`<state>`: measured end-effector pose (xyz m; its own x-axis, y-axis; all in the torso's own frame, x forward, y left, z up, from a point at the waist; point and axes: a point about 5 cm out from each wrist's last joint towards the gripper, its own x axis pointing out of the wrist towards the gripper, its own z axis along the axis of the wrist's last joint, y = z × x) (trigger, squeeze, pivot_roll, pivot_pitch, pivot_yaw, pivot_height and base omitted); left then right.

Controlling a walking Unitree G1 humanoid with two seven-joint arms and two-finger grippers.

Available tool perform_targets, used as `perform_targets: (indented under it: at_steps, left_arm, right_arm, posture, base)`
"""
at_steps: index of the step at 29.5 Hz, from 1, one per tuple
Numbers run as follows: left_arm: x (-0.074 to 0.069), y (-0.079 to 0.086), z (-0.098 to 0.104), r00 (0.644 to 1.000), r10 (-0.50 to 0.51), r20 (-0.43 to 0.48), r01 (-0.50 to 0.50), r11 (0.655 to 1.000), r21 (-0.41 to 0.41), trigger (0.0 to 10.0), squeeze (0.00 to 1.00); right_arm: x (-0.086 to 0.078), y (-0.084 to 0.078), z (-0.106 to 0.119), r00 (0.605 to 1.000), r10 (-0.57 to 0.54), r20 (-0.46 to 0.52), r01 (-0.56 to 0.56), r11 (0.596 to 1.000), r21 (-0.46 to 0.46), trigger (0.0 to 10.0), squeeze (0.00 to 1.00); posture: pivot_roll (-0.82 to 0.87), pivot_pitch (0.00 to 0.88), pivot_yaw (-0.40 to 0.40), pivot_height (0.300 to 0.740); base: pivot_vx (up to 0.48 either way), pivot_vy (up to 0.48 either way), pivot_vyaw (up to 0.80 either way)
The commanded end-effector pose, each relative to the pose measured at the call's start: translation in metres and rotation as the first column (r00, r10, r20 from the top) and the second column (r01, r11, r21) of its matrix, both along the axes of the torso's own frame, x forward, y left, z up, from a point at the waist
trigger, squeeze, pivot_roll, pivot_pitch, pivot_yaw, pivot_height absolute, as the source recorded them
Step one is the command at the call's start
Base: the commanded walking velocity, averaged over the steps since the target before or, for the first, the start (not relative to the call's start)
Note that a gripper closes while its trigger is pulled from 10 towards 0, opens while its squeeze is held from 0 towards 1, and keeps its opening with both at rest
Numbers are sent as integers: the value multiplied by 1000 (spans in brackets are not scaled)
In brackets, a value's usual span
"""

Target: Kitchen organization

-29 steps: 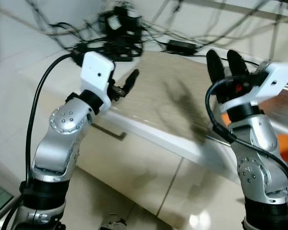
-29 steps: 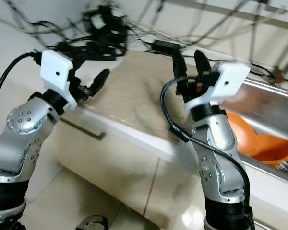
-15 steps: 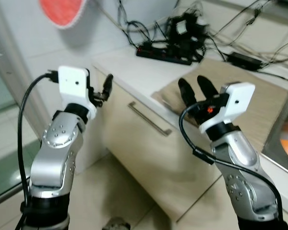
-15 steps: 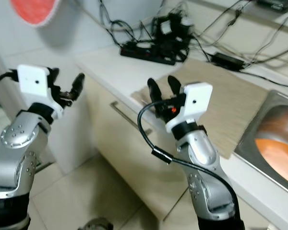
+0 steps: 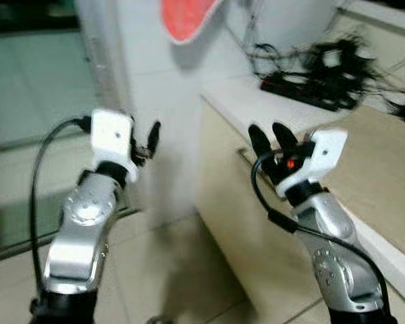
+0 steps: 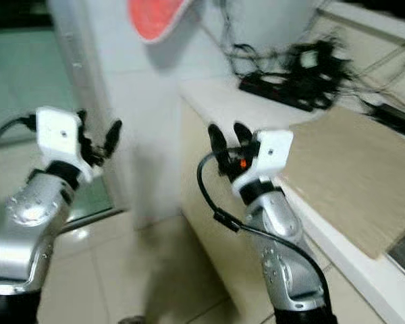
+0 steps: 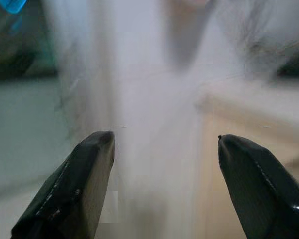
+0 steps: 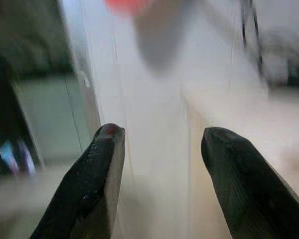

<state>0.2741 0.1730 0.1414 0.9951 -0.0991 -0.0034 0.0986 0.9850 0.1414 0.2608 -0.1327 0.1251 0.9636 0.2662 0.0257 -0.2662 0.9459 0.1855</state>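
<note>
Both pincers spread and empty: left pincer [image 5: 148, 138], right pincer [image 5: 273, 138]. The desk [image 5: 364, 155] lies off to the right pincer's side, so that arm's nearer.

Soft, even indoor light with motion blur across every view. The wall [image 5: 162, 101] looks washed out and pale. Faint shadows fall on the floor [image 5: 182, 270].
</note>
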Motion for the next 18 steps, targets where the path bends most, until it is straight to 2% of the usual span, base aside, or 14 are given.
perform_targets:
  at_steps: [1, 3, 4, 5, 6, 8, 10, 13, 17, 18]
  left_arm:
    - [-7, 22, -29, 996, 68, -58, -63, 994, 84, 10000, 0]
    - [-16, 28, -48, 991, 79, -113, -67, 993, 101, 10000, 0]
    - [-20, 30, -54, 987, 84, -135, -73, 994, 84, 10000, 0]
    - [-20, 30, -54, 987, 84, -135, -73, 994, 84, 10000, 0]
    - [-25, 28, -57, 987, 82, -140, -72, 995, 72, 10000, 0]
    - [-29, 23, -61, 988, 41, -152, -38, 999, 22, 10000, 0]
    - [-32, 18, -65, 990, 19, -139, -16, 1000, 23, 10000, 0]
    - [-30, 14, -77, 991, -1, -133, 10, 998, 69, 10000, 0]
    - [-28, 16, -82, 986, 15, -164, -6, 998, 56, 10000, 0]
    - [-26, 14, -83, 983, -20, -185, 30, 998, 52, 10000, 0]
  right_arm:
    - [-3, -10, -18, 997, -34, -64, 37, 998, 51, 10000, 0]
    - [-7, -11, -28, 995, -17, -99, 25, 996, 81, 10000, 0]
    - [-10, -11, -35, 993, -1, -117, 8, 998, 62, 10000, 0]
    - [-10, -11, -35, 993, -1, -117, 8, 998, 62, 10000, 0]
    - [-14, -8, -46, 989, 25, -146, -23, 1000, 13, 10000, 0]
    - [-20, -5, -60, 982, 45, -182, -45, 999, 1, 10000, 0]
    - [-28, -8, -85, 966, -8, -258, 5, 1000, -14, 10000, 0]
    - [-39, -24, -119, 922, -134, -364, 121, 991, -57, 10000, 0]
    - [-42, -31, -124, 907, -162, -388, 155, 987, -52, 10000, 0]
    - [-41, -28, -122, 914, -134, -382, 132, 991, -31, 10000, 0]
  posture:
    - [77, 0, -80, 740]
    - [75, 0, -81, 740]
    - [77, 0, -83, 740]
    - [77, 0, -83, 740]
    - [84, 9, -91, 740]
    - [85, 11, -91, 740]
    - [84, 17, -85, 740]
    - [83, 15, -75, 740]
    - [75, 15, -62, 740]
    - [70, 11, -55, 740]
  base:
    - [0, 0, 800]
    - [0, 0, 800]
    - [0, 0, 800]
    - [0, 0, 800]
    - [0, 0, 800]
    - [0, 0, 800]
    - [0, 0, 800]
    - [0, 0, 800]
    - [0, 0, 800]
    - [0, 0, 800]
